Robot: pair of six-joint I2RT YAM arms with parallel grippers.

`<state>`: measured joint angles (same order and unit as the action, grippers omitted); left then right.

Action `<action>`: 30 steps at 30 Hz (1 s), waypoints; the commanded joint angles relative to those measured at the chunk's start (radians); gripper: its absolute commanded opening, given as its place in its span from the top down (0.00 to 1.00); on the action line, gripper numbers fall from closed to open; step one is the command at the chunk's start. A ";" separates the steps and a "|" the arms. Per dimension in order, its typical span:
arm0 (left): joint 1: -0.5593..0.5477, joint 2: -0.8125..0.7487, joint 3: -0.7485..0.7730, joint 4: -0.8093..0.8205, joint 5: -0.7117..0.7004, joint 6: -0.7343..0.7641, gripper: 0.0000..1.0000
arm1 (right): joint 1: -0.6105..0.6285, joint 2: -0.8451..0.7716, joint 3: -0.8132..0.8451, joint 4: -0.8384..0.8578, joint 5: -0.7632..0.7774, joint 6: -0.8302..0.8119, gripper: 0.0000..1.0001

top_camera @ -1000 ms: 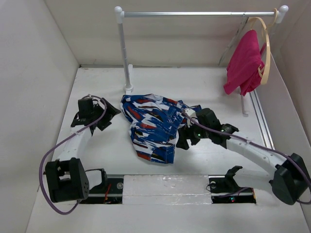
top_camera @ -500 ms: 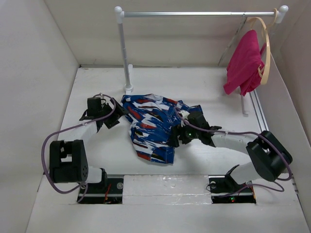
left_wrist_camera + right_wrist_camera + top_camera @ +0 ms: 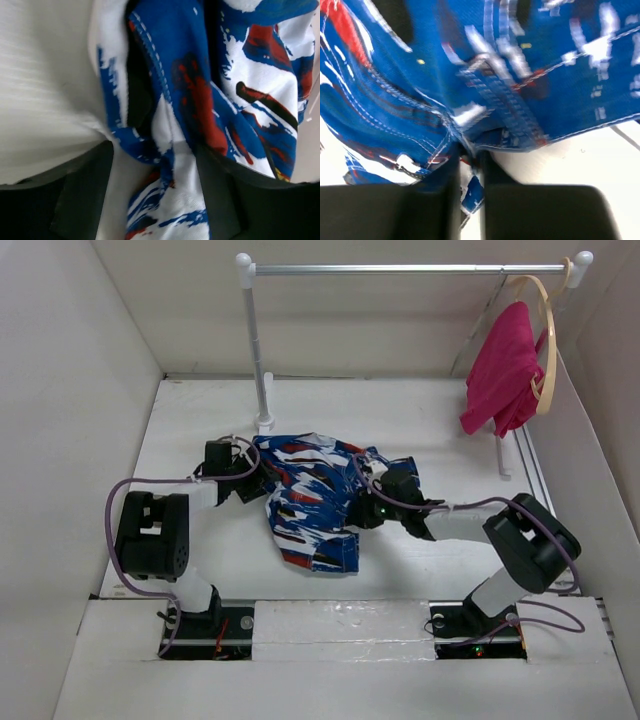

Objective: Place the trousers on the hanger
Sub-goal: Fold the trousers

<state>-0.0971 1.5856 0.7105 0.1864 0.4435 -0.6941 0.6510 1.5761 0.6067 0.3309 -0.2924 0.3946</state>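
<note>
Pinching trousers (image 3: 310,495) at 3 o'clock with right gripper (image 3: 360,512), just squeezed tight. Sliding left gripper (image 3: 252,483) in at 9 o'clock, spread around cloth. Readying for lifting.

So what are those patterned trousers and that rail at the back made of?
The trousers: woven cotton-like cloth, matte, judging by the stitched seams and soft folds. The rail: probably metal tube, satin grey sheen, with white plastic-looking end caps.

Magenta garment (image 3: 500,372) on wooden hanger (image 3: 548,332), rail's (image 3: 400,270) right end
</note>
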 commanded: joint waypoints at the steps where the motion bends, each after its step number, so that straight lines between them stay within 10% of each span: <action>1: -0.038 0.036 0.032 0.068 -0.002 -0.044 0.46 | 0.019 -0.046 0.059 0.036 -0.001 -0.040 1.00; 5: -0.038 0.004 0.032 0.076 -0.038 -0.084 1.00 | 0.100 -0.224 0.210 -0.300 0.056 -0.199 1.00; 11: 0.026 -0.324 0.200 -0.313 -0.263 -0.010 1.00 | 0.205 -0.370 0.564 -0.748 0.075 -0.318 1.00; 19: 0.027 -0.563 0.846 -0.734 -0.499 0.111 1.00 | 0.254 -0.311 1.259 -1.018 -0.050 -0.341 1.00; 22: 0.027 -0.472 1.122 -0.804 -0.367 0.152 0.68 | 0.236 -0.303 1.427 -1.122 0.047 -0.372 1.00; 24: -0.019 -0.417 1.204 -0.820 -0.290 0.157 0.24 | 0.175 -0.352 1.306 -1.156 0.082 -0.381 1.00; 30: -0.019 -0.449 0.934 -0.803 -0.325 0.171 0.09 | -0.261 -0.638 0.650 -1.150 0.084 -0.418 1.00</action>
<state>-0.1143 1.0576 1.7905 -0.4892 0.1314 -0.5537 0.5343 0.9676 1.4693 -0.7155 -0.2646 0.0032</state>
